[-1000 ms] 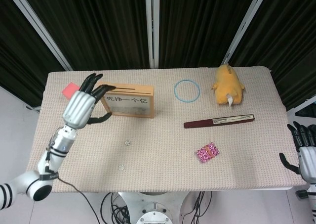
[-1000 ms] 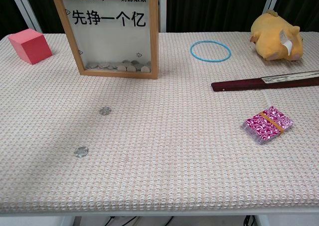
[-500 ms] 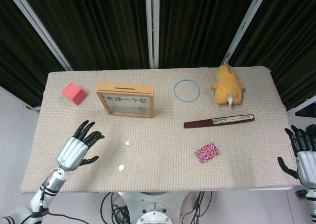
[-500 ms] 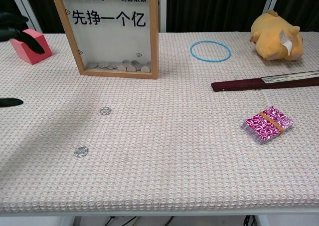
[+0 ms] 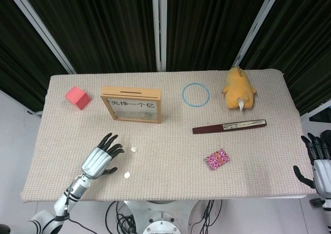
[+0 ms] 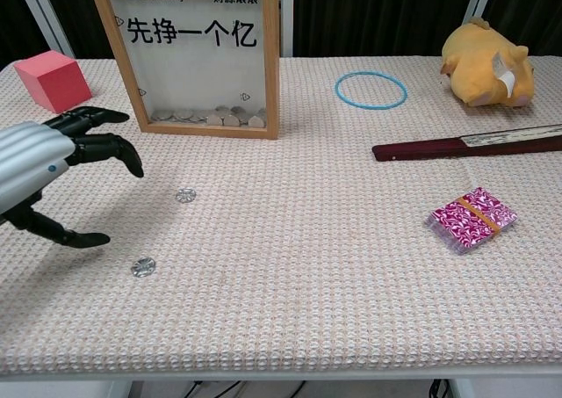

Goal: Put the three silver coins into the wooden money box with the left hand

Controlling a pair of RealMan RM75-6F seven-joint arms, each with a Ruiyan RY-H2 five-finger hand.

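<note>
**Left hand empty over table, two coins loose**

Left hand [image 5: 101, 159] hung low over the cloth-covered table [image 5: 170, 182] at its front left, fingers [image 6: 105, 143] spread apart and holding nothing, thumb pointing toward the nearer coin. Two silver coins lay flat on the cloth: near coin [image 6: 142, 265] just beside the thumb tip, not touched; far coin [image 6: 184, 195] a little further back and to the right, apart from the fingers. Third coin could not be picked out. Wooden money box [image 5: 132, 105] stood upright behind the coins, clear front facing the robot, a pile of coins visible at its bottom in the chest view, slot on top.

Right hand [image 5: 319, 164] was at the table's right edge, off the cloth, fingers apart, nothing in it.

Elsewhere on the table: pink cube [image 5: 77, 97] left of the box, blue ring [image 5: 195, 94], yellow plush toy [image 5: 239, 88], folded fan [image 5: 229, 126], pink card pack [image 5: 217, 159].
</note>
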